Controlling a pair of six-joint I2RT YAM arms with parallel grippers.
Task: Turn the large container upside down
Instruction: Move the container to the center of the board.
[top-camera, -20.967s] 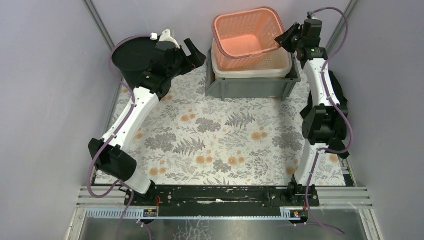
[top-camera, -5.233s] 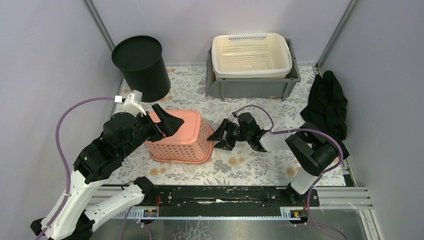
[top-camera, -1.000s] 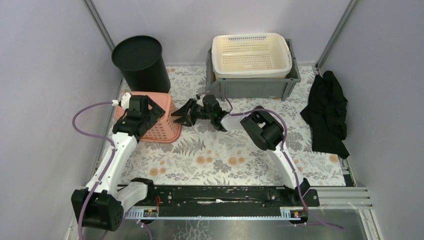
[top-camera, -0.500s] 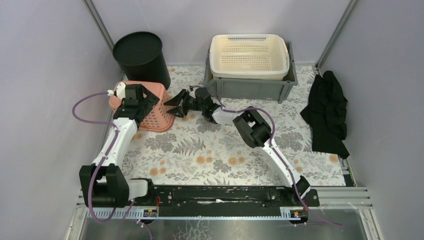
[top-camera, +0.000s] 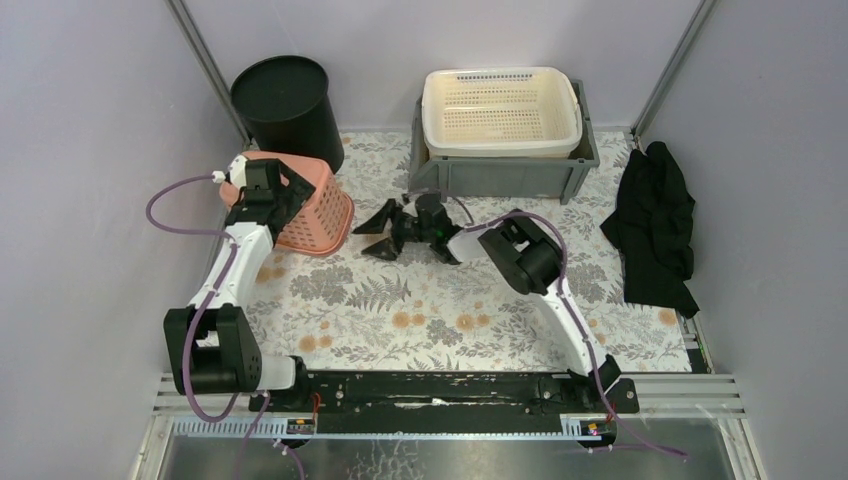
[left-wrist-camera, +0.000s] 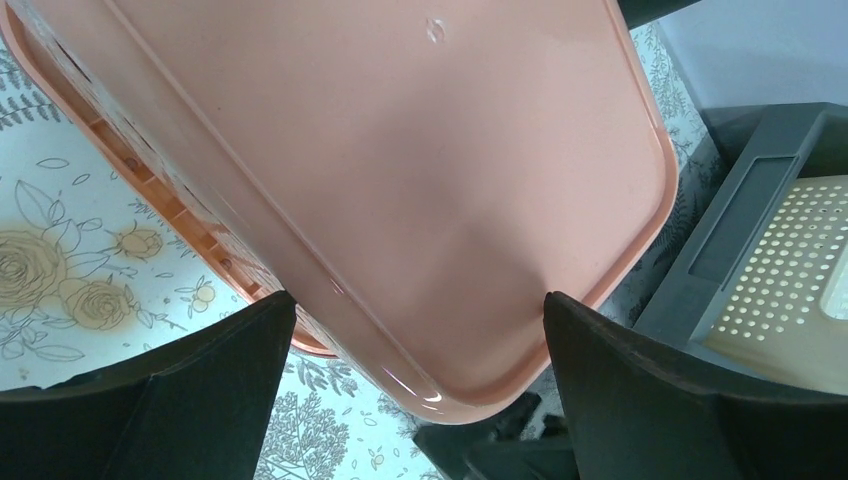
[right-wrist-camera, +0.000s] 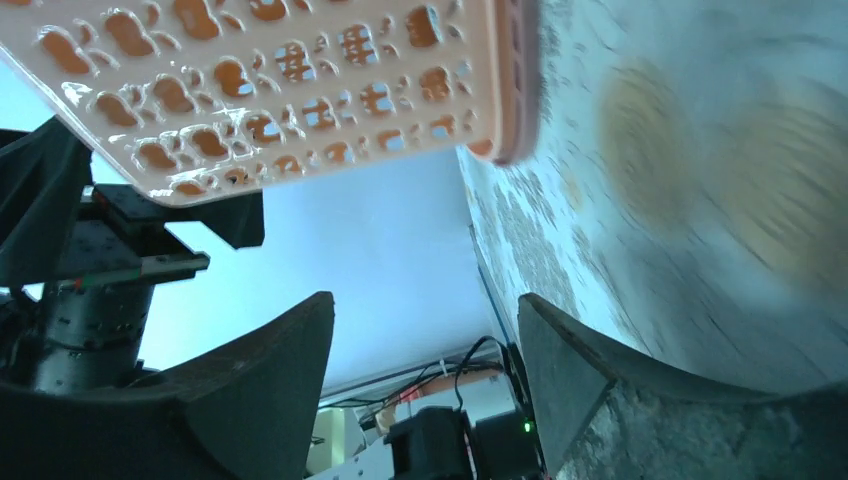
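We settle the flipped basket (top-camera: 318, 215) flat.
Our left gripper (top-camera: 283, 196) gapes over its base, our right gripper (top-camera: 378, 232) gapes empty alongside; we should lift straight away, never nudging it.
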